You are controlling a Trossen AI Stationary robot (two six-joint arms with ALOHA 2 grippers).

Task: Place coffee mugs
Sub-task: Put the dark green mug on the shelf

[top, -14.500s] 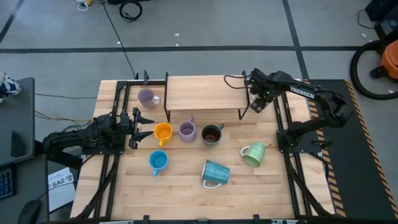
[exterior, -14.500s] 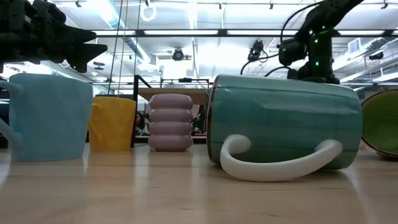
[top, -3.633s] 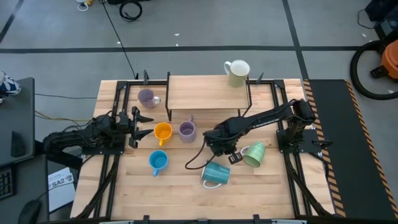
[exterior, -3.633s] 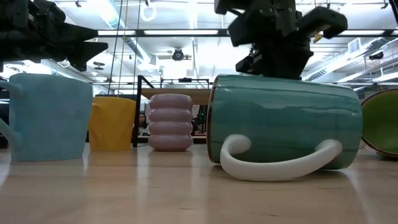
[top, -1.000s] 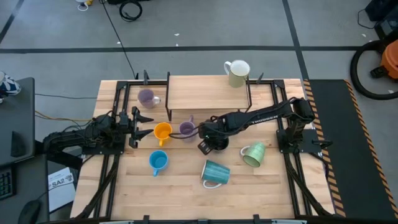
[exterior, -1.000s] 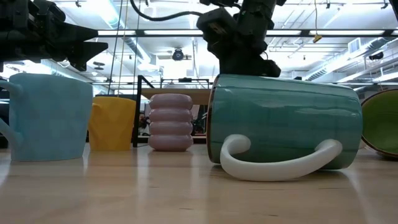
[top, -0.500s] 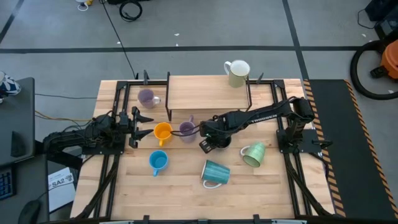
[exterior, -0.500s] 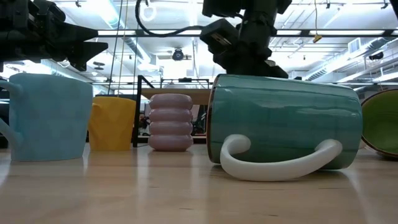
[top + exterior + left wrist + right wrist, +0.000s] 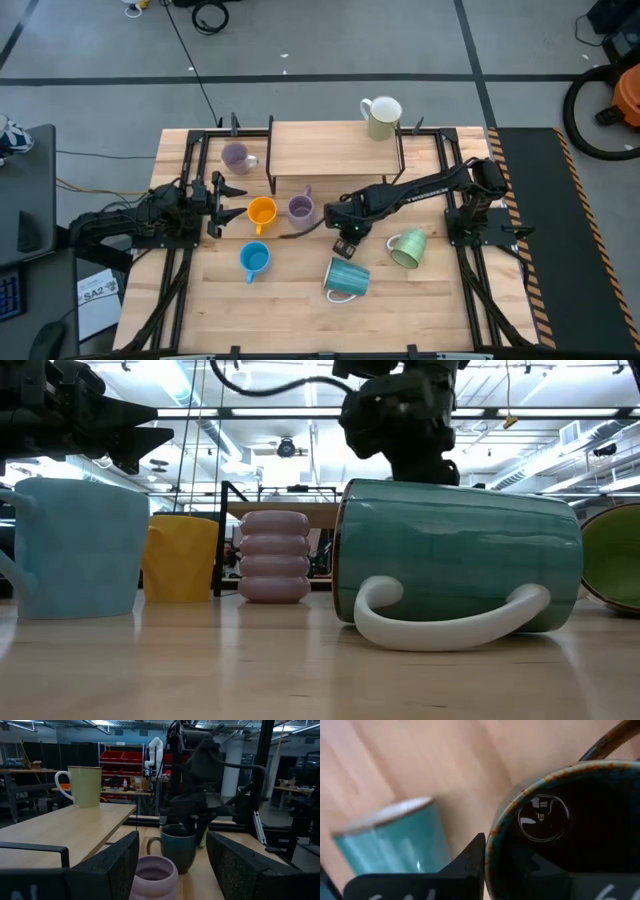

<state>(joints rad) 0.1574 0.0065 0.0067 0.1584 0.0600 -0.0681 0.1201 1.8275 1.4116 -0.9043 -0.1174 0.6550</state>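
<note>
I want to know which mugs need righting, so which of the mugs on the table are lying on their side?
Two: the teal mug with the white handle, near the front edge, and the pale green mug to its right. The other mugs stand upright.

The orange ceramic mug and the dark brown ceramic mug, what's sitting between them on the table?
In the high view, a lavender ribbed mug stands between the orange ceramic mug and the dark brown ceramic mug, which the right gripper covers from above.
</note>
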